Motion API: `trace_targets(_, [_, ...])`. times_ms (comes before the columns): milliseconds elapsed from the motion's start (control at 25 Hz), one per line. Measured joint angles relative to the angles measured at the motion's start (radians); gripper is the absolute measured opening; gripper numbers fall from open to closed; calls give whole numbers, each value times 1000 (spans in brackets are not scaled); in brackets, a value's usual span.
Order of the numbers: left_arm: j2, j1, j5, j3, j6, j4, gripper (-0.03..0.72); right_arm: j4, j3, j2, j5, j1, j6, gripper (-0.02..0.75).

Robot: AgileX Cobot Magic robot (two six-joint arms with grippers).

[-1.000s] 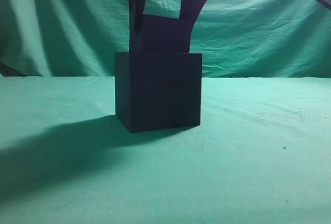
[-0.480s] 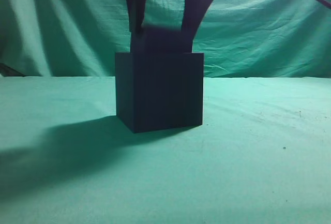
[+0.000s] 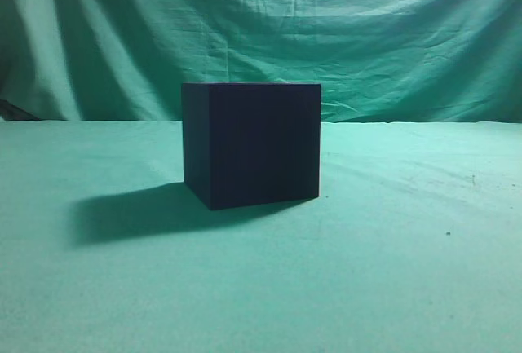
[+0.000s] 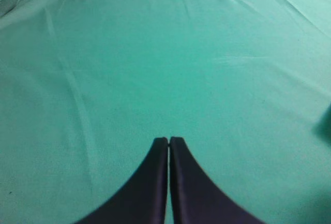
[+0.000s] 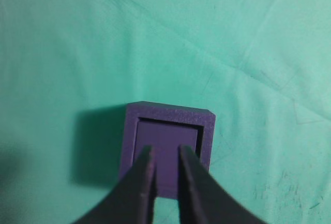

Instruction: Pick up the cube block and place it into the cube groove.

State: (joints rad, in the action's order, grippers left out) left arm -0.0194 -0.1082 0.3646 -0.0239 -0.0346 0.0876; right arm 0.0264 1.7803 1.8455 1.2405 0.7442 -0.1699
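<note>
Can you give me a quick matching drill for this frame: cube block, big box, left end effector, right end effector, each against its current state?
Things:
1. cube block
2. dark box
3. left end effector
4. right end effector

States:
A. shut, above bare green cloth
B. slightly open, empty, above the box
C. seated in the recess, lighter top face showing
D. standing on the green cloth, shadow on its left

Pairs: 1-C, 2-D, 3-A, 4-B

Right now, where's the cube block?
In the right wrist view the cube block sits inside the cube groove of the dark box, framed by its rim, below the right gripper. The exterior view hides it.
</note>
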Motion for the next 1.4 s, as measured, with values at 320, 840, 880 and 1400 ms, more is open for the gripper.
trace_targets(320, [0, 0, 0, 0, 0, 0, 0, 18, -211, -275, 2, 0, -22, 0])
trace_targets(840, [0, 0, 0, 0, 0, 0, 0, 24, -718, -904, -94, 0, -32, 0])
trace_targets(880, [0, 0, 0, 0, 0, 0, 0, 24, -754, -959, -111, 0, -30, 0])
trace_targets(1400, [0, 0, 0, 0, 0, 0, 0, 20, -943, -1371, -193, 0, 17, 0])
